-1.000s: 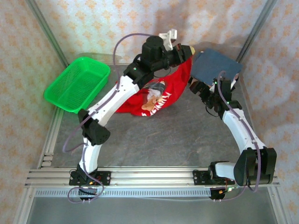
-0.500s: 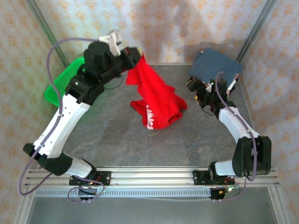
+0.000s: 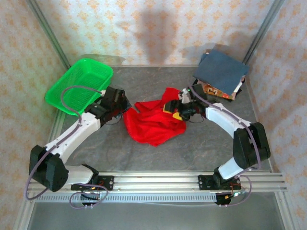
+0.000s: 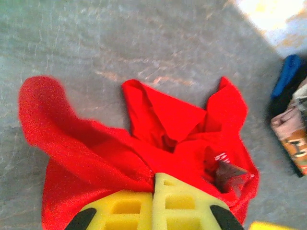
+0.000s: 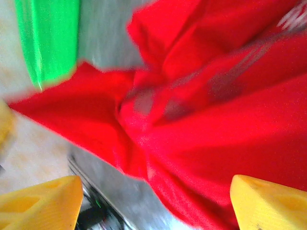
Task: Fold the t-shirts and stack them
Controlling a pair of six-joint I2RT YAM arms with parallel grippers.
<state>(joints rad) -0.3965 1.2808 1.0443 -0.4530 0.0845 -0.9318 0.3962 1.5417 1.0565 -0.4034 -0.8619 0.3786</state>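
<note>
Red t-shirt [image 3: 153, 125] lies crumpled at ctr of table [image 3: 192, 148]. Left gripper [image 4: 153, 176] is pinched closed on a fold at its left side. Right gripper [image 5: 153, 184] hangs w/ fingers spread wide over the cloth. We rec. the right takes the opposite hem, then both draw apart low to flatten.

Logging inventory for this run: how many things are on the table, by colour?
Red t-shirt: 1
Slate-blue t-shirt: 1
Patterned cloth under the blue one: at least 1, layers unclear
Green basket: 1
Total: at least 4
</note>
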